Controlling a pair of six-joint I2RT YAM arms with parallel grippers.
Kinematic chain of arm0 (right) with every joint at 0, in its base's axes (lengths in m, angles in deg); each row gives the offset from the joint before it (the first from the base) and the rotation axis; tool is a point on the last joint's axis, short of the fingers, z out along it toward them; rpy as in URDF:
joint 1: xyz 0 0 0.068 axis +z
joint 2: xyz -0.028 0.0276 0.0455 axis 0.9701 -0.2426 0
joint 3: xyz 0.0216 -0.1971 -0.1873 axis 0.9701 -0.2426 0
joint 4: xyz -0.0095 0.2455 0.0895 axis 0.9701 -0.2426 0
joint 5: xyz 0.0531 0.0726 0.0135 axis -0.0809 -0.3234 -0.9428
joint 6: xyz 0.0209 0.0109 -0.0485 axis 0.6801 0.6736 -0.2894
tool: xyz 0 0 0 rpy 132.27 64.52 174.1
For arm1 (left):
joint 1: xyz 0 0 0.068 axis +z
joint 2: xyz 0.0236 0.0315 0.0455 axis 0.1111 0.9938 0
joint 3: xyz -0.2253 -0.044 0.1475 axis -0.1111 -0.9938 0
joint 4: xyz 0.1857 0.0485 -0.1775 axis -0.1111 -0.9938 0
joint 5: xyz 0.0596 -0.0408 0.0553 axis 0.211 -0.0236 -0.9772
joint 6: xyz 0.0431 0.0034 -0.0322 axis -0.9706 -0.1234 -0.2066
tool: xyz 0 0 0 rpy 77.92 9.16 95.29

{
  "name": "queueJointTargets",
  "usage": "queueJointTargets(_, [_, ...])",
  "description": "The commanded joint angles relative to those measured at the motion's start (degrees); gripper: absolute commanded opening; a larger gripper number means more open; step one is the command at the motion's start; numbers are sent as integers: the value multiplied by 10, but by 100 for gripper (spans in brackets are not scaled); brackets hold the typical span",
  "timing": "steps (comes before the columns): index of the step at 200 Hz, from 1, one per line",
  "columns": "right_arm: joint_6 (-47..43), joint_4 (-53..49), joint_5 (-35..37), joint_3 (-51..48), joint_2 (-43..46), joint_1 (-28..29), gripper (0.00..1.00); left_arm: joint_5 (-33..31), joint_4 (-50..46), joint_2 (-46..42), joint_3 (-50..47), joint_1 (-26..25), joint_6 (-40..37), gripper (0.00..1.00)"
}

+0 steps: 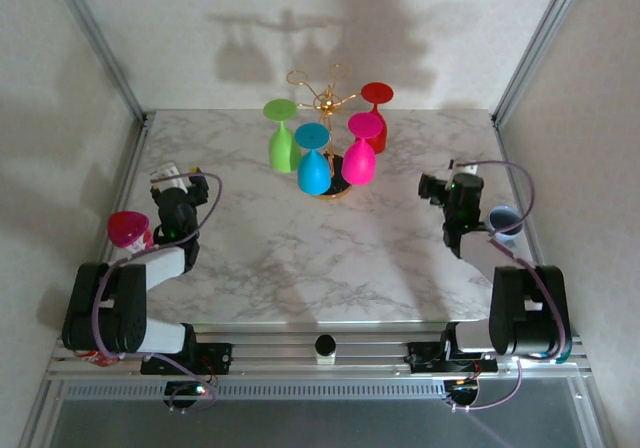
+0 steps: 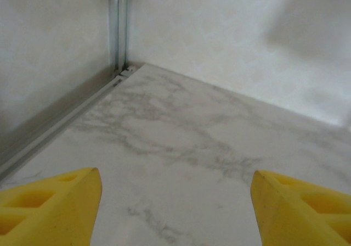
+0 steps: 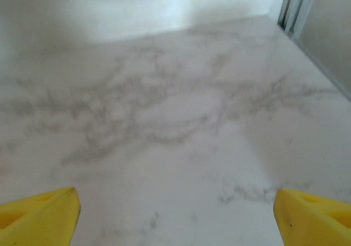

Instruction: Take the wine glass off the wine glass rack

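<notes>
Found wine glass rack point(image 1: 320, 96) at far centre of table point(image 1: 300, 258), glasses hung bowl-down by their feet, blue wine glass point(image 1: 313, 165) nearest; left hand point(image 2: 175, 202) and right hand point(image 3: 175, 213) spread wide, empty, well short.

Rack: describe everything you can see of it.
The rack is thin gold wire, with curled arms spreading from a central post, and stands upright at the table's far middle. Its base is mostly hidden behind glasses. Four hang upside down from its arms: green glass, blue glass, pink glass, red glass.
</notes>
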Motion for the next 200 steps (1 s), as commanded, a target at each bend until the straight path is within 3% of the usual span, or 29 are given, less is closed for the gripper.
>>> queueJointTargets(1, [94,-150,-58,55,34,-29,91,7,-107,-33,47,-8,58,72])
queueJointTargets(57, [190,-298,-254,234,3,-55,84,68,-274,-65,187,-25,88,69])
queueJointTargets(92, [263,-280,-384,308,-29,-61,81,112,-347,-79,255,-39,101,67])
queueJointTargets(143, [406,-166,-492,377,-104,-60,76,116,-425,-80,329,-71,95,67])
queueJointTargets(200, [464,-116,-500,441,-170,-22,67,130,-458,-67,369,-100,89,66])
